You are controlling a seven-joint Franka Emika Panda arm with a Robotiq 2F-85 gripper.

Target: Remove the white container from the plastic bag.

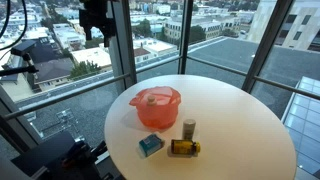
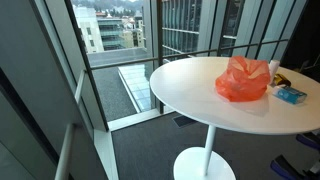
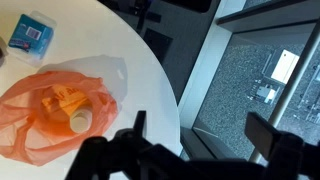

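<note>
Your hand [image 3: 200,140] hangs spread wide and empty, high beside the bench [image 3: 120,40] edge. The white container [image 3: 79,121] stands inside the plastic bag [image 3: 30,115] at nine o'clock in the wrist view. The bag's mouth gapes upward, probably letting you reach in from above.

In an exterior view the gripper [image 1: 96,35] was a small dark shape against the window, its arm cut off by the top edge — the jaws were too small to read there. In the wrist view the white container [image 3: 78,120] was inside the plastic bag [image 3: 45,110], its lower part veiled by the wrinkled film. In an exterior view the right edge cut off the table [image 2: 190,90], and the bag there hid what was inside it — a yellow scrap [image 2: 278,75] at its far right was too small to name.
</note>
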